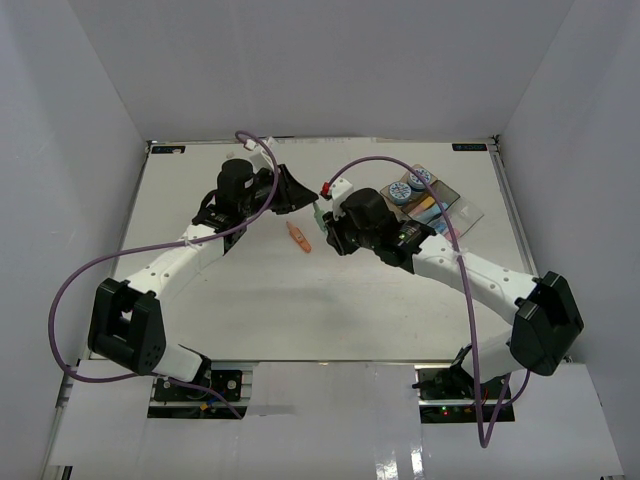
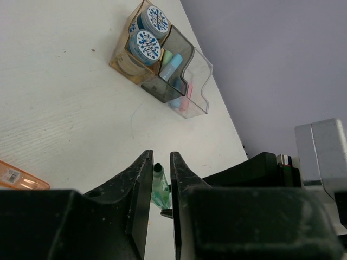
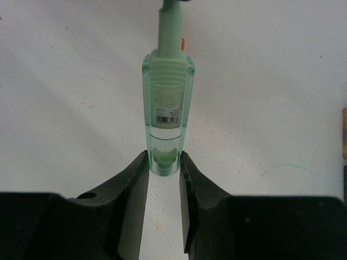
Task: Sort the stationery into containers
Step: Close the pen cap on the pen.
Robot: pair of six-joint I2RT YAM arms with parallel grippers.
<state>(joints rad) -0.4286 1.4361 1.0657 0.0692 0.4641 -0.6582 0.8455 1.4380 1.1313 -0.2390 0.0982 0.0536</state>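
right claw (image 3: 164,162): pinching one end of green marker (image 3: 165,108)
left claw (image 2: 161,162): barely apart round far tip, hold unclear
trays (image 2: 201,92): nearer right arm

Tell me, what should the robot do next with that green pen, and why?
Probably close the left gripper on the pen's far end, then open the right one: the right gripper clamps the green pen by its clear cap, though the containers lie on the right arm's side.
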